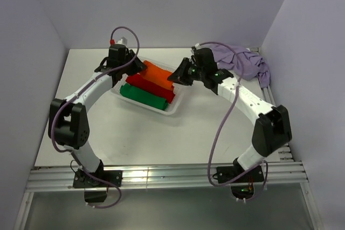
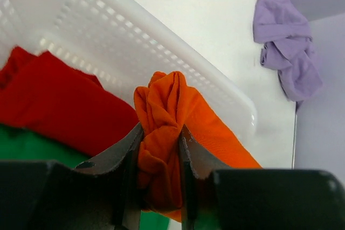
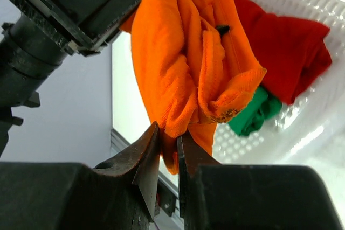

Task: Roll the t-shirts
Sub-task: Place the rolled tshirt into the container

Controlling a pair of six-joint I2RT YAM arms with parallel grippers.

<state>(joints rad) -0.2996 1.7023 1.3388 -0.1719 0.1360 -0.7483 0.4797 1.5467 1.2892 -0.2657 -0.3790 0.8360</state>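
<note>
The top view looks down from above and behind the bases over the whole table [image 1: 161,138] and basket [image 1: 171,112]. The left wrist view, hard against the orange shirt [image 2: 167,117], faces across the basket toward the lilac shirt [image 2: 285,41] in the far right corner. The right wrist view, equally close, faces the left arm [image 3: 32,52]; all three share the orange shirt and basket.

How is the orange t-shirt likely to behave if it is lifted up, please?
Probably floppy: the orange t-shirt bunches into folds in the left end effector and crumples at the right end effector. Likely light, being thin cloth. Loose edges suggest it may unroll.
</note>
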